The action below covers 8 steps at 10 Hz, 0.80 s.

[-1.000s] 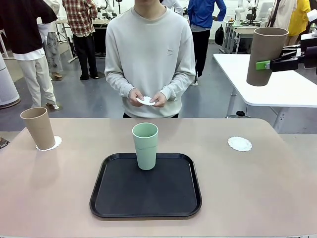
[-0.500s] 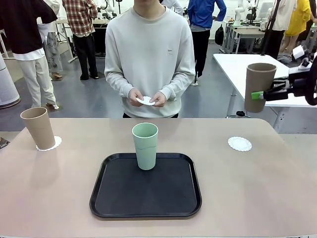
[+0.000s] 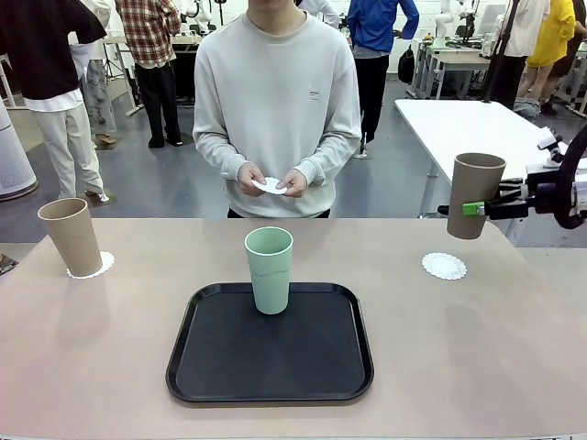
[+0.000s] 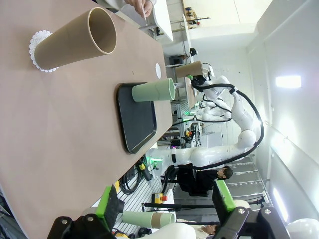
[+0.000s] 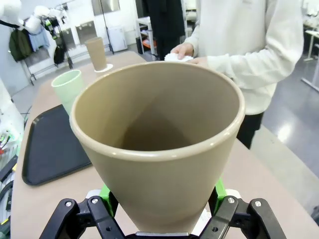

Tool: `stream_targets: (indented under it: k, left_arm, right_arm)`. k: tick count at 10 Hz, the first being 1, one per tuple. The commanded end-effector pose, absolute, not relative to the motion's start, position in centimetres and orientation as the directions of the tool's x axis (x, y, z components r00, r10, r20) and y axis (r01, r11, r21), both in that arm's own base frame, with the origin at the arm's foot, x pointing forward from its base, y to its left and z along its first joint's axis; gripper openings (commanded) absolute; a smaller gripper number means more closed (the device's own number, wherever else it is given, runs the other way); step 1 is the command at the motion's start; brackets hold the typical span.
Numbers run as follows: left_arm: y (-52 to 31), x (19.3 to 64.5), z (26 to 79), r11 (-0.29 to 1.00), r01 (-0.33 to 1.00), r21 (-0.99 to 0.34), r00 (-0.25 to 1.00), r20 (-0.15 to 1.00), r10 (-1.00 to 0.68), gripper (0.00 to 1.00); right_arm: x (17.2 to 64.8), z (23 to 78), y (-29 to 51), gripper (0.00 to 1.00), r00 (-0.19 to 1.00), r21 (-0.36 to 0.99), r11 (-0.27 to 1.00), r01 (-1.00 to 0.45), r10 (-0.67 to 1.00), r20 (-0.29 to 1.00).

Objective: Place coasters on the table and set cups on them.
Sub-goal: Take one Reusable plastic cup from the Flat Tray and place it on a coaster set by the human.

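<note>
Front view, right side: right gripper [image 3: 472,209], clamped on the held tan cup [image 3: 475,194], carried mouth-up in the air over the far right edge of the surface [image 3: 514,348]. Bare coaster [image 3: 444,266] lies on the surface below, slightly left of the cup. Left gripper [image 4: 164,196]: fingers apart, empty. Second tan cup [image 3: 71,236] stands on the far-left coaster [image 3: 99,266]. Mint cup [image 3: 269,269] stands on the black tray [image 3: 211,367], centre. Person's hands [image 3: 295,183] hold a third coaster [image 3: 271,187]. Step, as judged: setting the cup on the right coaster. The next move calls for lowering it centred. Writing: none legible.
</note>
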<state>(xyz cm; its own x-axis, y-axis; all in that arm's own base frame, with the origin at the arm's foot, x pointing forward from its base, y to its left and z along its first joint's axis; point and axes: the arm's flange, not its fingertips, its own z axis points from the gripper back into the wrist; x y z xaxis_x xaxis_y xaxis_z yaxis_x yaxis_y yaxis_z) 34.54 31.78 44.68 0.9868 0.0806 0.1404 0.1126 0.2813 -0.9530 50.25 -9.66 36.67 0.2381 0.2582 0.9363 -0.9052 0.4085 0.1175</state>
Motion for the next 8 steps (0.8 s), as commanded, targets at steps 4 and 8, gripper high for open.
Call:
stream_targets:
  k: [4, 8]
  left_arm:
    - [31.8, 34.4, 44.9, 0.271, 0.113, -0.956, 0.987, 0.140, 0.083, 1.00]
    - [31.8, 34.4, 44.9, 0.271, 0.113, -0.956, 0.987, 0.140, 0.083, 1.00]
  right_arm:
    - [51.9, 32.2, -10.6, 0.84, 0.236, 0.128, 0.430, -0.894, 0.207, 0.950]
    - [52.2, 29.4, -10.0, 0.84, 0.260, 0.152, 0.418, -0.896, 0.213, 0.942]
